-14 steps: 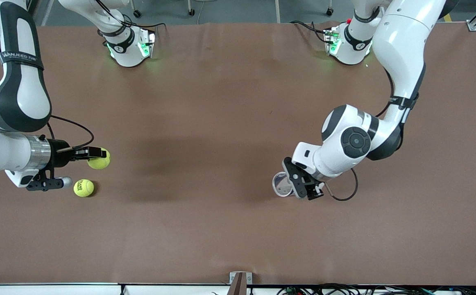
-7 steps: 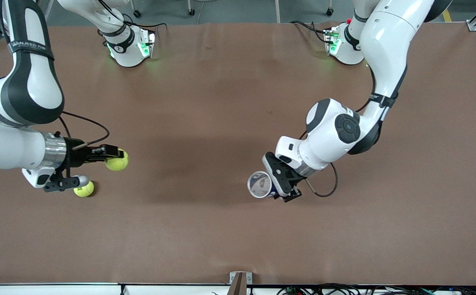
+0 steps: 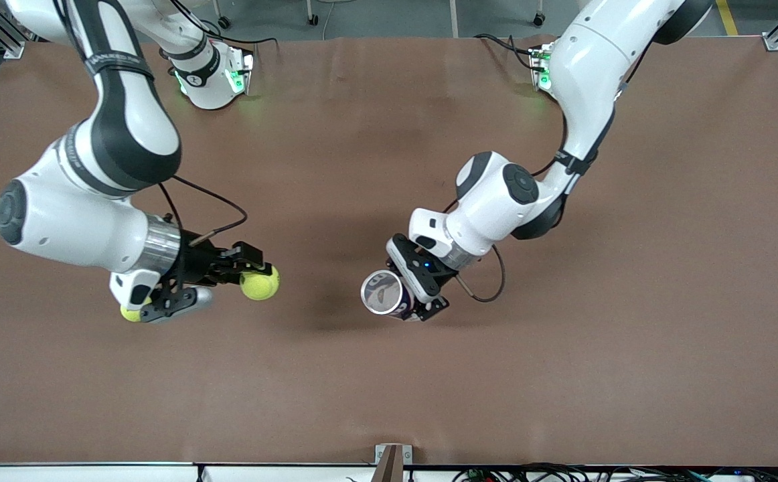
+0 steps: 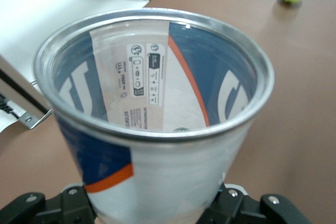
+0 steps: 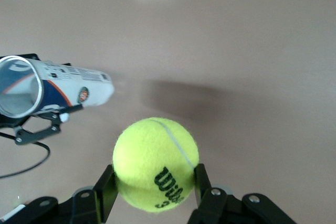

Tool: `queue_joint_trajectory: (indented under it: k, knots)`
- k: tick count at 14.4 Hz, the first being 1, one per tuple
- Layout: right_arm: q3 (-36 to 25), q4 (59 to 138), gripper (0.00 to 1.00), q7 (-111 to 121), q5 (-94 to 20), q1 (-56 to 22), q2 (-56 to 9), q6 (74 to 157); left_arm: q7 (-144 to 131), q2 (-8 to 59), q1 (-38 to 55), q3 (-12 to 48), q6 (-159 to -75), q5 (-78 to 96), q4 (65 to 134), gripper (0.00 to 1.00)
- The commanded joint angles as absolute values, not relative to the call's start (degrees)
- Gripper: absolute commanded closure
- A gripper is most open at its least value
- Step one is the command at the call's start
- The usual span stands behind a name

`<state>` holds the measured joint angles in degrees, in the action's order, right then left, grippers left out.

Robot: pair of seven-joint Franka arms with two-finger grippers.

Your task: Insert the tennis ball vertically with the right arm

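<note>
Yellow fuzzy tennis ball (image 5: 156, 164): pinched in right gripper (image 3: 250, 271) fingers, mid-desk.
Clear plastic tube (image 3: 383, 294): left gripper (image 3: 420, 289) fingers clamp it, bare brown desk (image 3: 563, 375) all around.

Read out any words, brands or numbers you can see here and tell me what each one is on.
"Wils", the rest hidden: black lettering on the tennis ball in the right end effector.
Too small to read: the white printed panel inside the ball can held by the left end effector.
Too small to read: the round emblem on the can's outside wall.
Too blurred to read: the band lettering on the right arm.
</note>
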<state>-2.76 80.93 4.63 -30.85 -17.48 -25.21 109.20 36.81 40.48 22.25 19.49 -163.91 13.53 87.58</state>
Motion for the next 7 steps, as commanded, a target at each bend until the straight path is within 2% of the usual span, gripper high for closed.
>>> queue_joint_trajectory:
  k: [1, 4, 7]
  knots:
    - [-3.3, 80.5, 0.99, 4.7, -31.9, -18.4, -25.7, 108.9, 32.6, 41.6, 25.7, 19.4, -171.8, 15.5, 89.1, 0.24]
    - [-3.3, 80.4, 0.99, 4.1, -32.0, -21.8, -26.5, 109.9, 28.4, 44.2, 28.6, 19.4, -180.3, 15.5, 90.3, 0.24]
    - [-3.3, 80.4, 0.99, 3.5, -32.1, -21.9, -27.0, 110.5, 25.1, 47.5, 31.5, 19.4, -187.3, 15.5, 90.4, 0.24]
